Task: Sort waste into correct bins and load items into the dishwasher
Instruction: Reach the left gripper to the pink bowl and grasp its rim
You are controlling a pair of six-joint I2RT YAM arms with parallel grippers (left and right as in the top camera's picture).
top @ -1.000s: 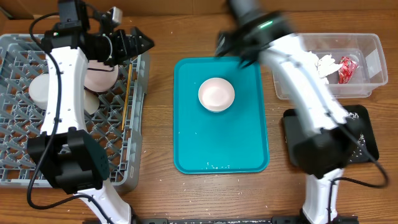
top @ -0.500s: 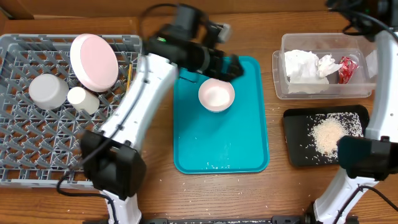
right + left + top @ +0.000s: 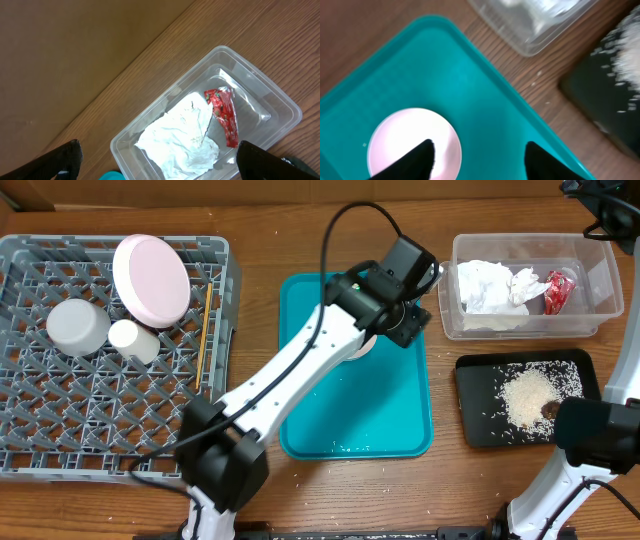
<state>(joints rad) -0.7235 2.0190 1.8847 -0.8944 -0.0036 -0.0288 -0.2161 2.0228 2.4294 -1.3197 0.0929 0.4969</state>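
The left arm has white shells, black joints, a looping black cable and black gripper fingers.

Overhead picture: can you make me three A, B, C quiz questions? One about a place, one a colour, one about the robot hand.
1. Where is the red wrapper?
A. in the clear tub
B. under the table
C. on a chair

2. What colour is the tray under the bowl?
A. yellow
B. teal
C. purple

3. How is the left gripper?
A. shut on a fork
B. shut on a spoon
C. open over the bowl

Answers:
1 A: it lies beside the napkins in the tub.
2 B: teal shows around the bowl.
3 C: its fingers stand wide apart.
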